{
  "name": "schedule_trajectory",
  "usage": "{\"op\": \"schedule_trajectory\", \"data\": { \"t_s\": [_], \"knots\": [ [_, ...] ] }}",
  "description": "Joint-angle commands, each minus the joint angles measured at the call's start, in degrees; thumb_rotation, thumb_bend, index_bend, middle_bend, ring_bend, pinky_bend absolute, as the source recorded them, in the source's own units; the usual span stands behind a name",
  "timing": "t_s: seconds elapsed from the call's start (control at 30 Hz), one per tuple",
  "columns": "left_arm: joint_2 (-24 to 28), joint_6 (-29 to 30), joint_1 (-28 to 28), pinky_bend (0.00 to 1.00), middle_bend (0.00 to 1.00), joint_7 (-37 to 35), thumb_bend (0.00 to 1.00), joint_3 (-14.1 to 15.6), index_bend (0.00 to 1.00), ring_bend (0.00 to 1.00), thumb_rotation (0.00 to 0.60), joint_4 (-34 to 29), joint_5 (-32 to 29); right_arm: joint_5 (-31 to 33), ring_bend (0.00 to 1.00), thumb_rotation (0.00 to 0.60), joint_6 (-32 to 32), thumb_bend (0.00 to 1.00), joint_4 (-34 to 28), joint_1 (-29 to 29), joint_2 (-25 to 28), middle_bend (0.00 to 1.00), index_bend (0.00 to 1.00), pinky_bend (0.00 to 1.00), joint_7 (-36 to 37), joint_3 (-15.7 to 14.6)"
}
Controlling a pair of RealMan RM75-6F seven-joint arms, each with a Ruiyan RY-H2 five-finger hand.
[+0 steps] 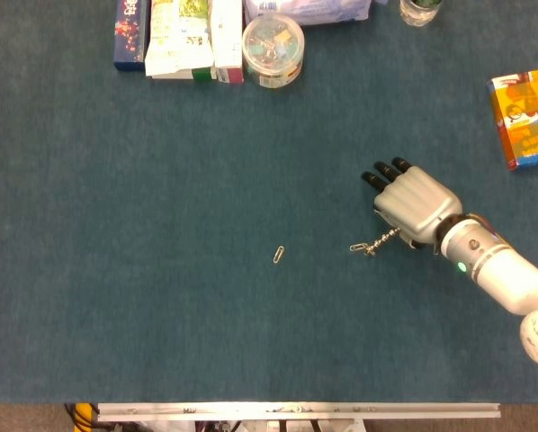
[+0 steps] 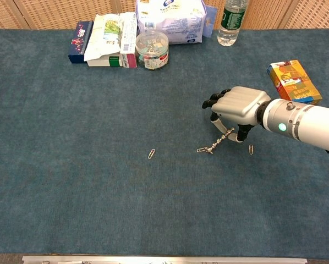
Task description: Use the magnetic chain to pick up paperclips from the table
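While the right hand (image 2: 239, 109) pinches the stiff, light chain (image 2: 219, 140) by its top, a clip (image 2: 202, 149) clings at its seven-o'clock tip

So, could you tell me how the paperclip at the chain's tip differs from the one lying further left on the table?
The paperclip at the chain's tip touches the magnetic chain, which the right hand holds; the left paperclip lies alone, touching nothing. The tip one lies roughly level across the chest view; the left one lies slanted. The tip one is near the hand; the left one is well clear. Both are small metal clips on the blue table.
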Motion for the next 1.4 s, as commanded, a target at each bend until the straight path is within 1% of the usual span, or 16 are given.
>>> {"op": "schedule_trajectory", "data": {
  "t_s": [0.03, 0.4, 0.9, 1.1, 1.4],
  "knots": [
    [0.0, 0.0, 0.0, 0.0, 0.26, 0.0, 0.33, 0.0, 0.63, 0.01, 0.6, 0.0, 0.0, -0.1, 0.0, 0.6, -0.2, 0.35, 0.3, -0.1, -0.1, 0.1, 0.59, 0.11, 0.2, 0.2],
    [0.1, -0.1, 0.0, 0.0, 0.26, -0.3, 0.33, -0.1, 0.63, 0.01, 0.6, 0.0, -0.2, -1.0, 0.0, 0.6, -0.3, 0.35, 1.2, -0.4, -0.3, 0.1, 0.59, 0.11, 1.1, 1.3],
    [0.1, -0.2, -0.1, 0.0, 0.26, -0.2, 0.33, 0.0, 0.63, 0.01, 0.6, 0.0, -0.1, -3.3, 0.0, 0.6, 4.3, 0.37, -0.4, -2.0, 1.9, 0.1, 0.59, 0.11, 1.0, 3.6],
    [0.1, -0.3, -0.1, 0.0, 0.26, 0.0, 0.33, 0.0, 0.63, 0.01, 0.6, 0.0, -0.2, -3.0, 0.0, 0.6, 5.6, 0.37, 1.1, -2.8, 2.4, 0.1, 0.59, 0.11, 1.2, 4.6],
    [0.0, -0.3, -0.1, 0.0, 0.26, -0.1, 0.33, -0.1, 0.63, 0.01, 0.6, 0.0, -0.3, -2.7, 0.0, 0.6, 7.5, 0.37, 5.2, -4.1, 2.3, 0.1, 0.59, 0.11, 0.8, 6.5]
  ]
}}
